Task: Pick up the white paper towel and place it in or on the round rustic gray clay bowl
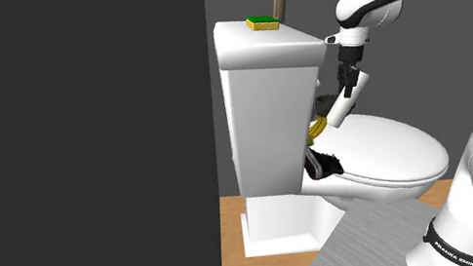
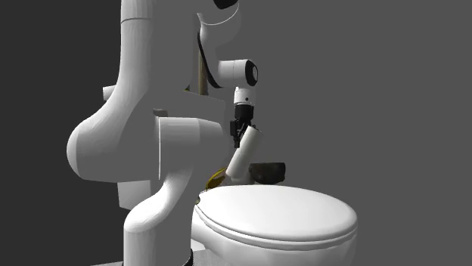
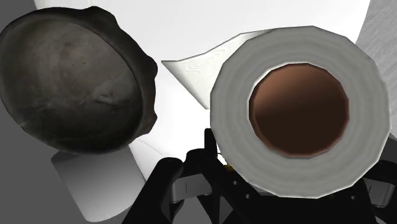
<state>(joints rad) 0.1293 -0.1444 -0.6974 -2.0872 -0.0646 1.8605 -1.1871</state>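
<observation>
We find the gripper [image 1: 348, 82] pinching the roll [image 1: 340, 108], jaws closed on its sides. The roll hangs tilted, clear of the toilet lid [image 1: 392, 155] and just in front of the tank [image 1: 269, 102]. The wrist view shows the roll [image 3: 232, 95] end-on with its brown core, beside the dark bowl [image 3: 70, 83]. The bowl [image 1: 323, 164] sits at the lid's rear, near the tank, lower than the roll.

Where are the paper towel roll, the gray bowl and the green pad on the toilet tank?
paper towel roll [image 3: 232, 95], wrist view, white end face beside the core.
gray bowl [image 3: 70, 76], wrist view, inside its hollow.
green pad [image 1: 262, 21], shoulder view, its top face.
</observation>
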